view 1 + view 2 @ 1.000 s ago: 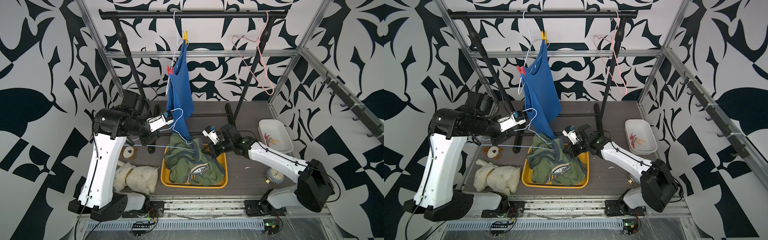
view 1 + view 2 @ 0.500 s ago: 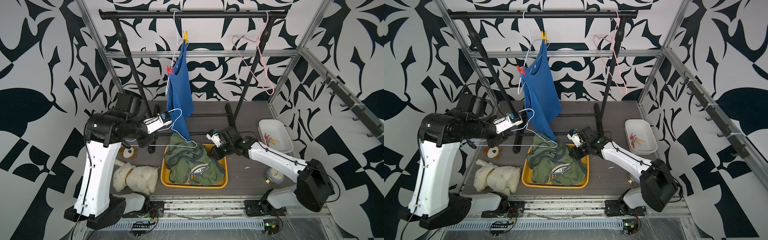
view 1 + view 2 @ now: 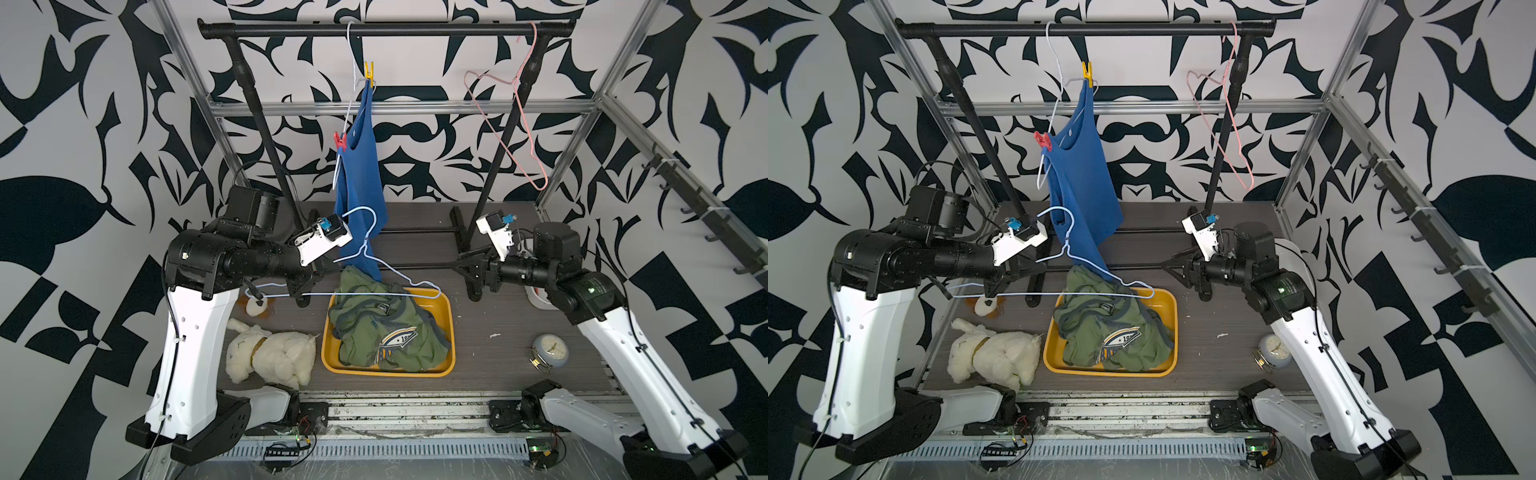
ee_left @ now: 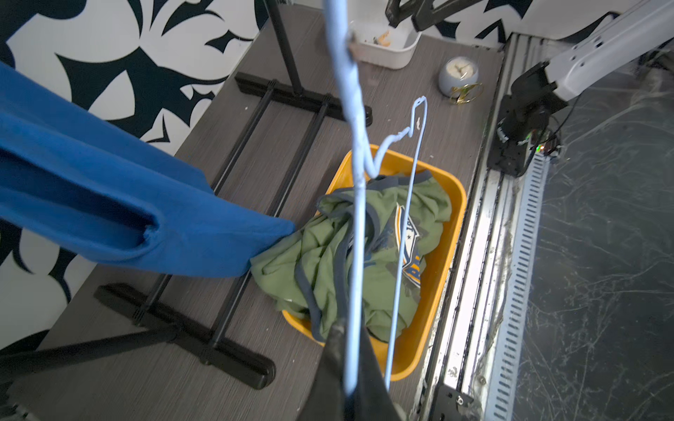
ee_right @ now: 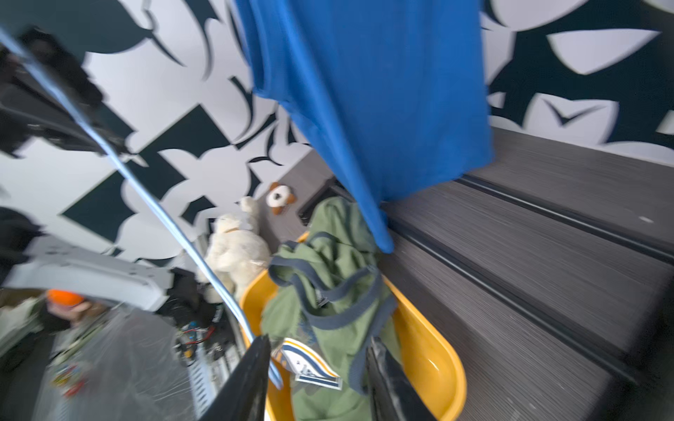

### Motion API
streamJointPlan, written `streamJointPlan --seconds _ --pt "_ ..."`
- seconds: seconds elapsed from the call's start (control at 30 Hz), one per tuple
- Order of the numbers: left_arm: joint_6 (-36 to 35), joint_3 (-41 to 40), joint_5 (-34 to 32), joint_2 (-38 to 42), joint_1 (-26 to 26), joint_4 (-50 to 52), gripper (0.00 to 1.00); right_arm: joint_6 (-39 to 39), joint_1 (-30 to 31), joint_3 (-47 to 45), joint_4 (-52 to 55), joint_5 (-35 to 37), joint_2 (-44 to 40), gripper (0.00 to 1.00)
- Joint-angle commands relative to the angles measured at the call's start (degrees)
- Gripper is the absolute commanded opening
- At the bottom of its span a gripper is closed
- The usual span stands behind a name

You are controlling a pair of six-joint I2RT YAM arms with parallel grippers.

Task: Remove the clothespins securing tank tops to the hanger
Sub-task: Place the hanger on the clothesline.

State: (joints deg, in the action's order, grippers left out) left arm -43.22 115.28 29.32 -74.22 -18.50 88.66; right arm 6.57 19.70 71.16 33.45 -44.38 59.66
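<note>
The left end effector [image 4: 350,346] is clamped on a wire hanger [image 4: 357,233], the right end effector [image 5: 319,339] is spread empty, and the red clothespin [image 3: 340,141] and yellow clothespin [image 3: 369,75], high above both, are judged light, springy, best squeezed at their tails.

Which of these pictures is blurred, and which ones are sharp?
Right wrist view: smeared by motion, the blue tank top has streaked edges. Left wrist view: mostly sharp, only the near part of the light-blue wire hanger is soft. Both top views: sharp, evenly lit, no glare.
</note>
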Motion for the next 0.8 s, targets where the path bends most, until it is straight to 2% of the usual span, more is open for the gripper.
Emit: streamJointPlan --seconds 0.0,0.5,0.77 --pt "0.9 1.9 5.1 -0.6 -0.3 -1.1 0.0 -3.7 -0.1 4.8 7.4 -9.9 2.4 0.44" --pt "0.2 4.9 8.4 -3.7 -0.4 -1.7 0.0 -4.6 -0.2 3.0 11.1 -13.6 0.7 0.46" --pt "0.7 5.5 8.0 -5.5 -2.1 -3.3 0.0 -4.2 0.4 2.6 10.8 -15.4 0.9 0.45"
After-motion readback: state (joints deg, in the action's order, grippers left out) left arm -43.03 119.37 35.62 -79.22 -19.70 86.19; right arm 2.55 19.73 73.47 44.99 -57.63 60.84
